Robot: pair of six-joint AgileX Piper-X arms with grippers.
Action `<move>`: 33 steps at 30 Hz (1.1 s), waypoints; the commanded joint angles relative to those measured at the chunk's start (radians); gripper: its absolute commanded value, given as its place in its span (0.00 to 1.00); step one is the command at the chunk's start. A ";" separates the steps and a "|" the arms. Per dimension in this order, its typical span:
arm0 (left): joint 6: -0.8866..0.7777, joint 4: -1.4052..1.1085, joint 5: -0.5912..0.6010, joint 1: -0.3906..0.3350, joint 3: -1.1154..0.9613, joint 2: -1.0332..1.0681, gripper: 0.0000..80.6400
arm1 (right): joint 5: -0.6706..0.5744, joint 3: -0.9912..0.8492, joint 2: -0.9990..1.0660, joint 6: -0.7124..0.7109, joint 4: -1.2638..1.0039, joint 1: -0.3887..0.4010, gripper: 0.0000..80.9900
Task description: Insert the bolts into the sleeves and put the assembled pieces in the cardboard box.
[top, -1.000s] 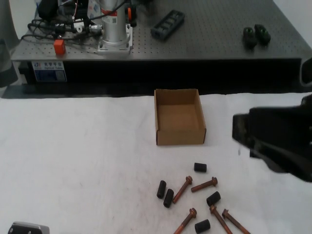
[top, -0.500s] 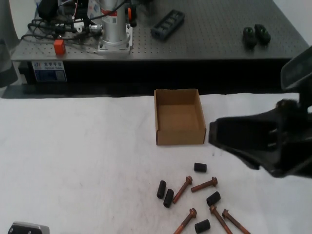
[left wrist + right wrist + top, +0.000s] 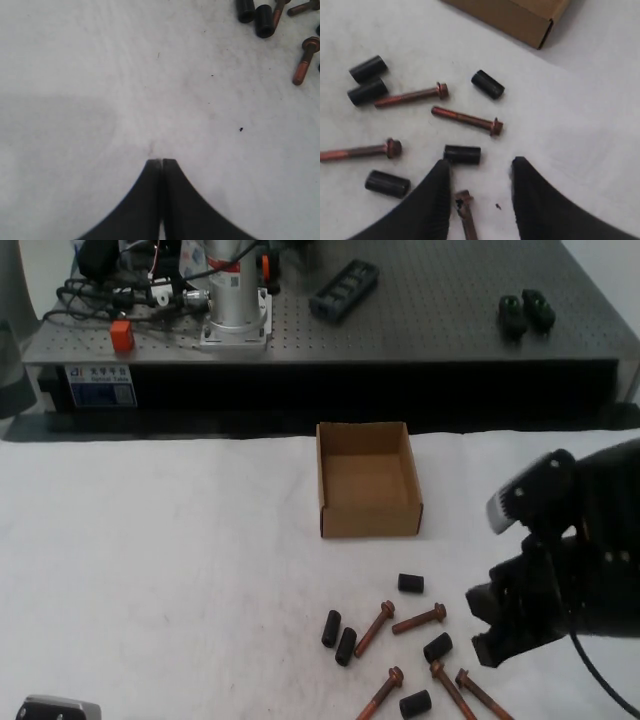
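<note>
Several copper bolts (image 3: 418,619) and short black sleeves (image 3: 410,583) lie loose on the white cloth, nearer than the open cardboard box (image 3: 368,480). My right gripper (image 3: 480,172) hangs open just above the right side of this pile. A sleeve (image 3: 462,154) lies just ahead of its fingertips and a bolt head (image 3: 464,197) shows between the fingers. More bolts (image 3: 467,120) and sleeves (image 3: 488,84) lie beyond, with the box corner (image 3: 520,17) farther off. The right arm (image 3: 560,570) is at the right of the high view. My left gripper (image 3: 161,162) is shut and holds nothing over bare cloth, with two sleeves (image 3: 255,15) and some bolts (image 3: 304,61) far ahead.
A grey perforated bench (image 3: 420,310) runs behind the cloth, carrying a metal post (image 3: 235,300), cables, an orange block (image 3: 121,335) and small black parts (image 3: 525,312). A grey piece of an arm (image 3: 55,708) shows at the near left corner. White cloth stretches left of the box.
The right arm first reached left beside the box, then swung down and nearer, and now points down at the right side of the bolts and sleeves. The parts and the box have not moved.
</note>
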 commanded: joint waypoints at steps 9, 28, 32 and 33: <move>-0.009 -0.003 -0.012 0.000 -0.013 -0.002 0.01 | 0.102 -0.093 0.327 -0.047 0.107 0.042 0.36; -0.011 -0.006 0.031 0.000 -0.013 -0.002 0.00 | 0.163 -0.103 0.433 -0.040 0.192 0.070 0.17; -0.049 -0.040 0.059 0.000 -0.013 -0.002 0.16 | 0.163 -0.103 0.433 -0.040 0.195 0.068 0.07; -0.066 -0.072 0.060 0.000 -0.013 -0.002 0.22 | 0.163 -0.103 0.433 -0.036 0.189 0.068 0.05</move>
